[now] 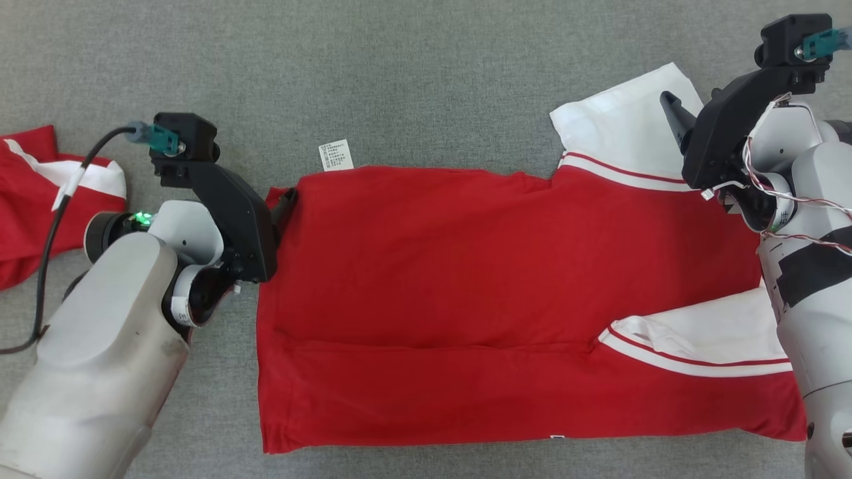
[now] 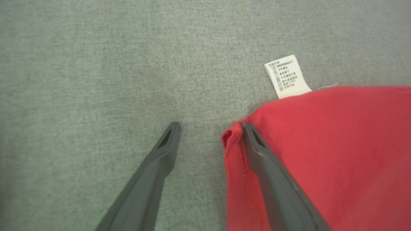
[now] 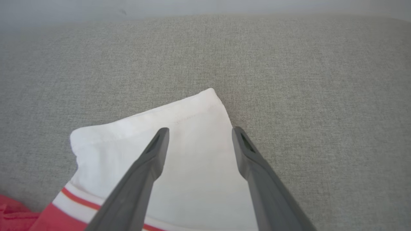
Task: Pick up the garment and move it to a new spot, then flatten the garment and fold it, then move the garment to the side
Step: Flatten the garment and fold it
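The garment (image 1: 466,286) is a red shirt with white sleeves, lying spread across the grey surface with its lower part folded up. Its white care label (image 1: 335,155) sticks out at the far hem corner. My left gripper (image 1: 285,203) is open at that corner; in the left wrist view (image 2: 210,128) one finger lies over the red corner (image 2: 231,136) and the other over bare surface. My right gripper (image 1: 672,110) is open over the far white sleeve (image 1: 626,120); in the right wrist view (image 3: 199,133) its fingers straddle the sleeve's edge (image 3: 192,128).
Another red and white cloth (image 1: 40,193) lies bunched at the left edge, behind my left arm and its black cable (image 1: 50,233). The grey fabric surface (image 1: 426,73) extends beyond the shirt. The near white sleeve (image 1: 705,339) lies by my right forearm.
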You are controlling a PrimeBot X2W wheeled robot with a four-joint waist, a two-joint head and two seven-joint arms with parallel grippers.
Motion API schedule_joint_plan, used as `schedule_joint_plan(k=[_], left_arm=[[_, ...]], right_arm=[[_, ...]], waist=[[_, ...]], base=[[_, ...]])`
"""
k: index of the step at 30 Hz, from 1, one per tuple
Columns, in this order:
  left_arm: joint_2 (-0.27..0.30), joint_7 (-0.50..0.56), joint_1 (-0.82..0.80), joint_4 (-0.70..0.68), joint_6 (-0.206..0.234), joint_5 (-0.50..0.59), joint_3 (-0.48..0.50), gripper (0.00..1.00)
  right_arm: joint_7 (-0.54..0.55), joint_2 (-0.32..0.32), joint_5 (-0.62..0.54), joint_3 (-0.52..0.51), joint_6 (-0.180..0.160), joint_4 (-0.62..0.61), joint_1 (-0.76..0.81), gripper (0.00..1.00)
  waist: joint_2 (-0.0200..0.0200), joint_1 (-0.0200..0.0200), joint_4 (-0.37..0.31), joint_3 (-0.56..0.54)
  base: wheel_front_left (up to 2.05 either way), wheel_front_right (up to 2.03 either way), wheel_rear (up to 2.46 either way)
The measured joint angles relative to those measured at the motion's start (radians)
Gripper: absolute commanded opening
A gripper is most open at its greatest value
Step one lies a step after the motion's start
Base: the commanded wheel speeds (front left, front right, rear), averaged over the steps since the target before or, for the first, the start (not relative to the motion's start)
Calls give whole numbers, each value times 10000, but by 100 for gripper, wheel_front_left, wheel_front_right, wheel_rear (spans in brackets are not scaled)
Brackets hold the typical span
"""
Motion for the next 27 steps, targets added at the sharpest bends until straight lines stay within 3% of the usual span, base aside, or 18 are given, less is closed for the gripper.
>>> schedule_joint_plan(k=[2,27], left_arm=[[46,88,-33,-46,-27,0,-33,0],[75,-173,-265,-742,2,-251,144,0]], right_arm=[[0,-29,0,48,0,140,-92,100],[355,-278,-907,-654,0,2255,-1563,100]], waist=[[0,0,12,68],[0,1,518,574]], base=[[0,0,0],[0,0,0]])
